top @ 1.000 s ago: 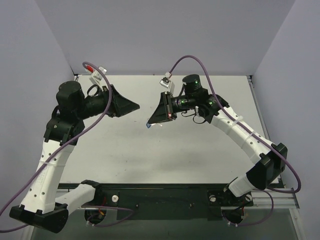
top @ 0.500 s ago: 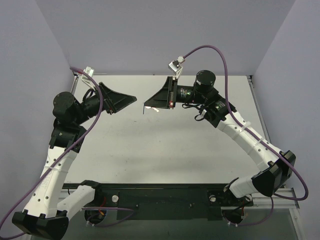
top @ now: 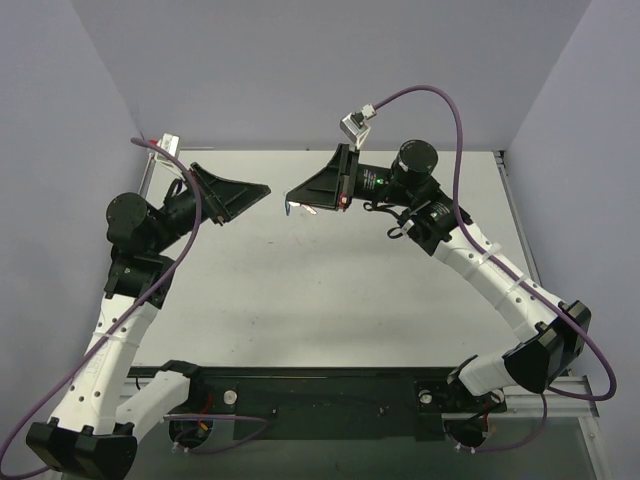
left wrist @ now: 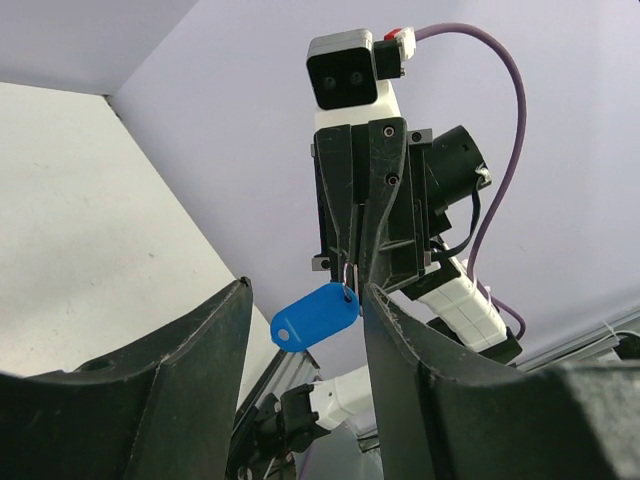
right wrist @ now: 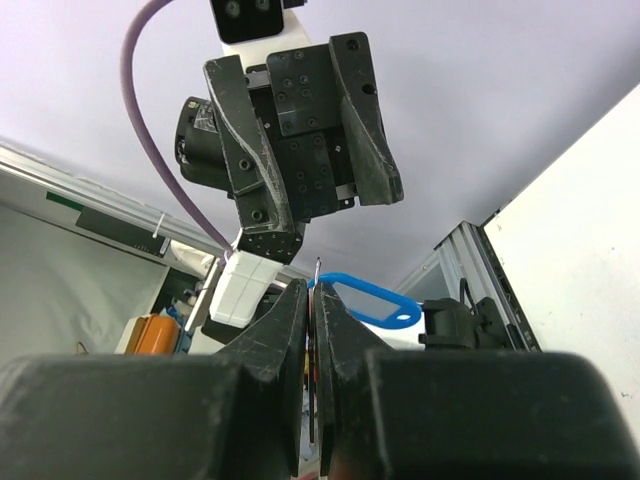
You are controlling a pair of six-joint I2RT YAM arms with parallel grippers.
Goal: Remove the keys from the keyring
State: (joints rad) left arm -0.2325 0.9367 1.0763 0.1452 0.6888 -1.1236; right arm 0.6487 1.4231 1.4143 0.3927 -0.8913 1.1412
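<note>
In the top view, the left pincer (top: 262,190) is raised over the bench (top: 300,300), at about 11 o'clock from the bench's middle, with its tip aimed toward 3 o'clock. Its jaws stand apart and nothing lies between them.

Just off its tip at 3 o'clock, and not touching it, the right pincer (top: 291,201) points back toward 9 o'clock, so the two tips face each other. The right pincer is closed and pinches the metal end of the keyring (left wrist: 348,274). In its own wrist view a thin metal sliver (right wrist: 315,380) runs edge-on between the pads, and we cannot tell whether it is ring or key.

The blue tag (left wrist: 315,315) hangs free in the air below that tip. In the left wrist view it trails toward 7 o'clock, clear of the left pincer.
</note>
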